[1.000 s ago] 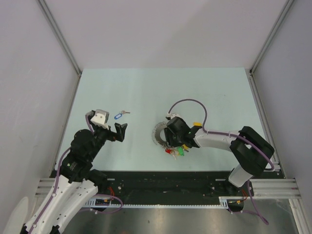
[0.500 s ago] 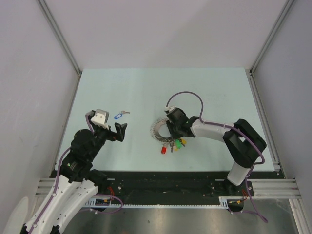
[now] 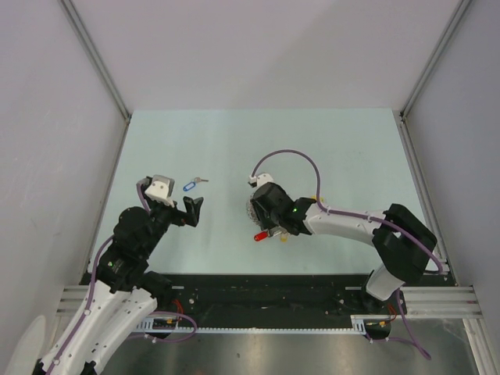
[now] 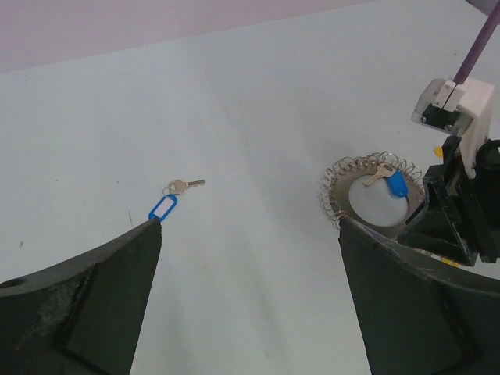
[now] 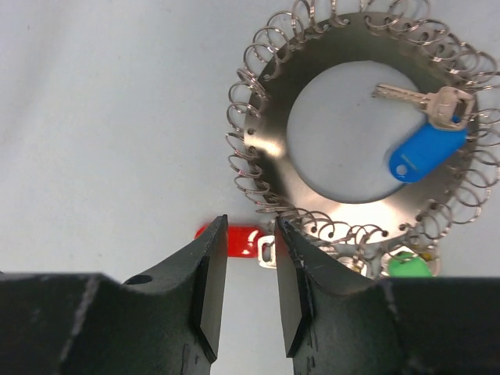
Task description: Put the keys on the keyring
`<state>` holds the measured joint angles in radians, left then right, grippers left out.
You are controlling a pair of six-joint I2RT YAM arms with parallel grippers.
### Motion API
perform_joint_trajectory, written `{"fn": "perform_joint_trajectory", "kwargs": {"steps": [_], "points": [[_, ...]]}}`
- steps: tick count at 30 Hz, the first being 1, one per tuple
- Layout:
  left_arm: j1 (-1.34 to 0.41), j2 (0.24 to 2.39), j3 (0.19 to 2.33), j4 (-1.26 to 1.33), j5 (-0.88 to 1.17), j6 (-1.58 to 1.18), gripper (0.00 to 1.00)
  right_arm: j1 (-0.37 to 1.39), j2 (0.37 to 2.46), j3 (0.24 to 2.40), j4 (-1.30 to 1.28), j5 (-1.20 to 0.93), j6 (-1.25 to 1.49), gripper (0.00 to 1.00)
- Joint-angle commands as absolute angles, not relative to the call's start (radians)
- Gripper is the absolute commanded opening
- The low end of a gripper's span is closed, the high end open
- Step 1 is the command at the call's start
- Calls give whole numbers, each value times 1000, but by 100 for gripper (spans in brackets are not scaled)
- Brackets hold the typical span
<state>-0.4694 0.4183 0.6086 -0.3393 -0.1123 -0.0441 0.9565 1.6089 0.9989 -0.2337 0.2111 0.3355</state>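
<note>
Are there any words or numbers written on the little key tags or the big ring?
No words or numbers can be read anywhere.
Keyring: plain metal, no marks.
Its blue tag and red tag: no writing shows.
Loose blue tag: white label window, looks blank.

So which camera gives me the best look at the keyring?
The right wrist view: the keyring fills the picture, with its wire loops and a blue-tagged key lying across it in plain sight. The left wrist view shows it small and partly hidden. In the top view the right arm covers most of it.
</note>
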Motion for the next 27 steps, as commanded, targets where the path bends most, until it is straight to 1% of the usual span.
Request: {"fn": "perform_joint_trajectory", "kwargs": {"steps": [1,3,11,19,27], "points": [[-459,408,606,-316,-124,-43,100,966,1658,1017,-144,252,446,34],[-460,403,606,-316,-123,-43,100,974,1678,1017,-129,250,480,32],[-457,396,604,-314,-120,-43,100,985,1727,1017,-136,259,567,31],[-459,394,606,-313,-112,-43,100,999,1723,1011,-284,374,600,30],[-459,397,603,-313,-104,-43,100,970,1615,910,-365,436,617,31]]}}
